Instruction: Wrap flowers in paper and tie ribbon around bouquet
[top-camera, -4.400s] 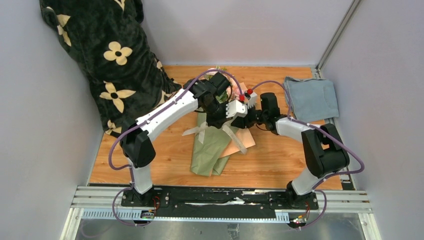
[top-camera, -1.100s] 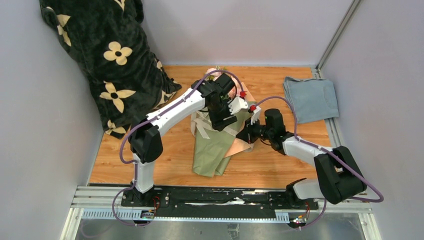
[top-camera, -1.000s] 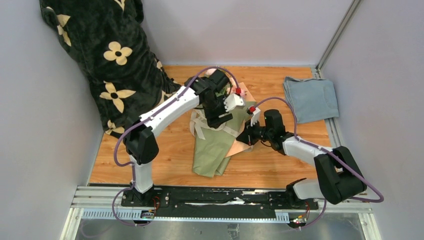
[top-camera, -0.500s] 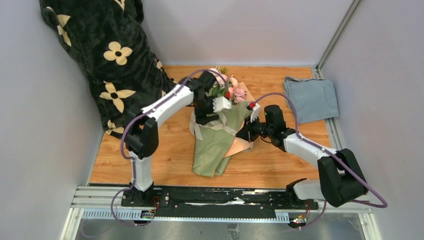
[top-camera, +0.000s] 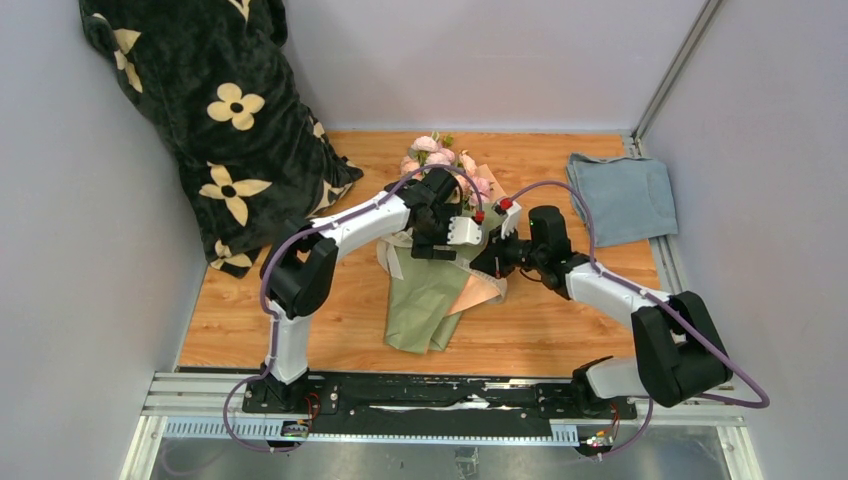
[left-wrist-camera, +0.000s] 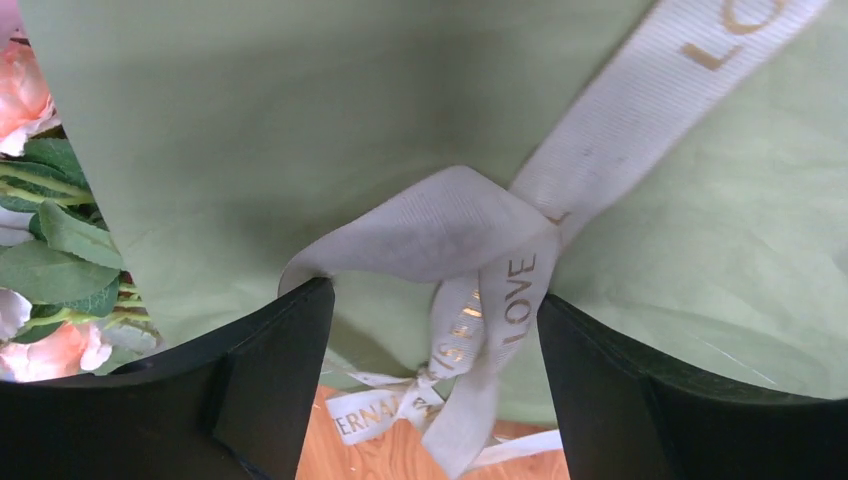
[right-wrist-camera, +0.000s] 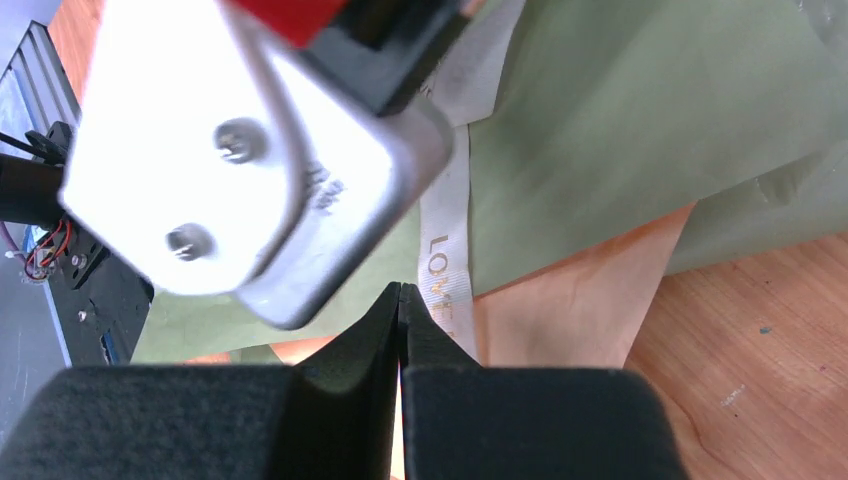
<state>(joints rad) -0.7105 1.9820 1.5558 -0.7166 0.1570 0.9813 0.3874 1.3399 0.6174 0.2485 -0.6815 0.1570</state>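
Risking a slack knot
Gaping left hand (left-wrist-camera: 430, 300) straddles the ribbon (left-wrist-camera: 440, 225) knot, gripping nothing; right hand (right-wrist-camera: 400, 300) closed; any tug could undo it.

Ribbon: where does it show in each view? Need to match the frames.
Top external: ribbon at centre, its loops to the left.
Left wrist: centre, crossing over itself, LOVE print.
Right wrist: centre, one straight strip, LOVE print.
Shared landmark: sage-green paper under it.

wooden table (top-camera: 560, 330) with bouquet (top-camera: 425, 300), blanket (top-camera: 230, 130), folded cloth (top-camera: 620, 195)
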